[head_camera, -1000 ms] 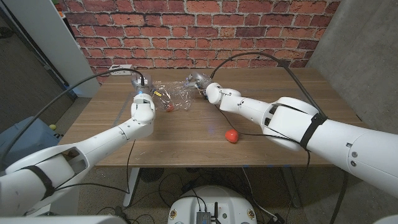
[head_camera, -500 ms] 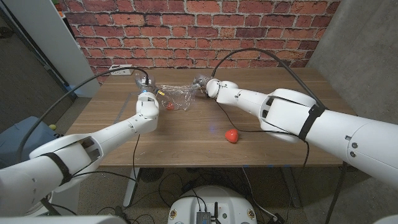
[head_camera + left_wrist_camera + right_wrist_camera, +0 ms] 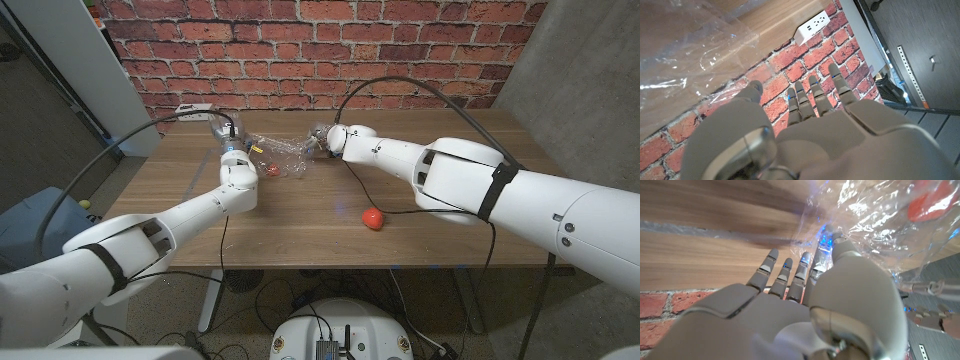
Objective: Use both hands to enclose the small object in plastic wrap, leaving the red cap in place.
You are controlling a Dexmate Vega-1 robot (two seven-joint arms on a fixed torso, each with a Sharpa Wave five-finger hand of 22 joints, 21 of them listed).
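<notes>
At the far middle of the wooden table [image 3: 300,215], about 12 o'clock from the robot, the wrapping step appears to be in hand. Left to right: the left hand [image 3: 224,134] is at the 9 o'clock edge of the plastic wrap [image 3: 285,156]; the left wrist view shows its fingers [image 3: 807,100] extended and close together with film beside the thumb, but whether it pinches the film cannot be told. The small object [image 3: 271,171], reddish, lies under the film near that hand. The right hand [image 3: 322,136] is at the wrap's 3 o'clock edge, thumb against the film with fingers [image 3: 790,275] straight, possibly pinching an edge. The red cap [image 3: 373,217] sits apart at 5 o'clock from the wrap, untouched. Next move, in my judgement: draw the left hand away from the wrap while the right stays at it. Both hands are largely hidden behind their wrists in the head view, and the object's shape is indistinct.
</notes>
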